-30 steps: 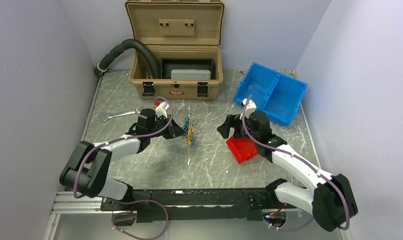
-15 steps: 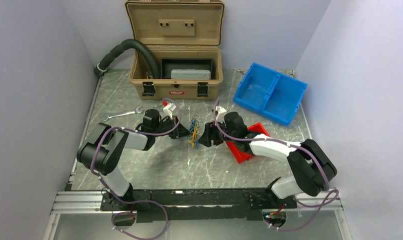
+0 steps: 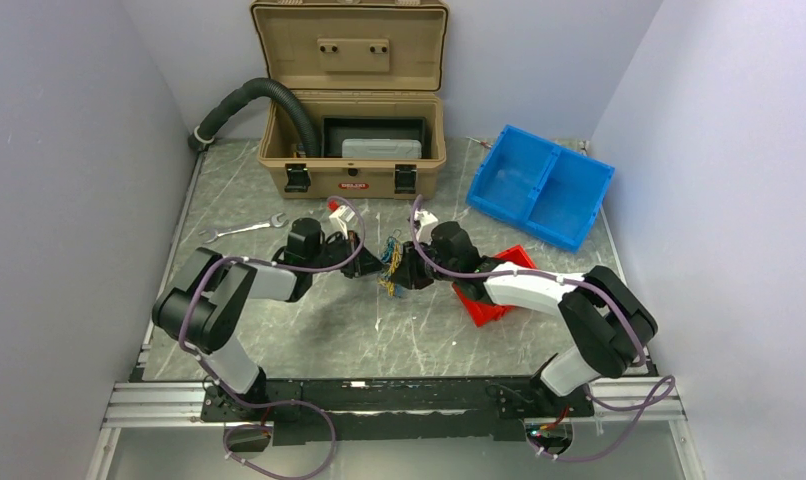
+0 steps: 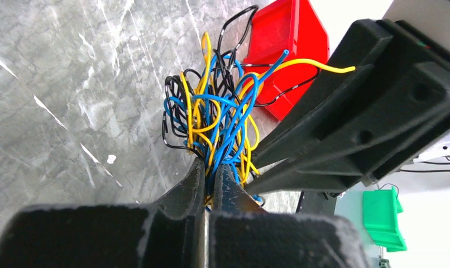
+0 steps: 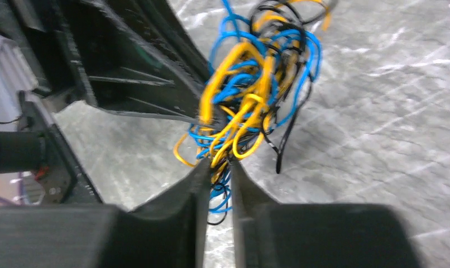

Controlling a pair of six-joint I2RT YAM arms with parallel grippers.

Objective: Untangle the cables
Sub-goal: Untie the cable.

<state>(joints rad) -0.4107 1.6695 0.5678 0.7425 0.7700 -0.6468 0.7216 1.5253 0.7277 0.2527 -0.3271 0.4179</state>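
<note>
The cables (image 3: 388, 264) are one loose tangle of thin blue, yellow-orange and black wires at the middle of the marble table, between my two grippers. My left gripper (image 3: 367, 262) reaches it from the left. In the left wrist view the left gripper (image 4: 212, 167) is shut on the near strands of the cables (image 4: 217, 117). My right gripper (image 3: 405, 270) meets the tangle from the right. Seen from the right wrist, the right gripper (image 5: 218, 166) pinches yellow and blue strands of the cables (image 5: 256, 95) in a narrow gap. The two grippers almost touch.
A red bin (image 3: 491, 297) lies just right of the tangle, under the right arm. A blue divided bin (image 3: 539, 185) sits at the back right. An open tan toolbox (image 3: 351, 130) with a black corrugated hose (image 3: 259, 98) stands behind. A wrench (image 3: 241, 230) lies at the left.
My right arm swung left from above the red bin to the tangle and its jaws closed on the wires. The left gripper stayed shut on the tangle.
</note>
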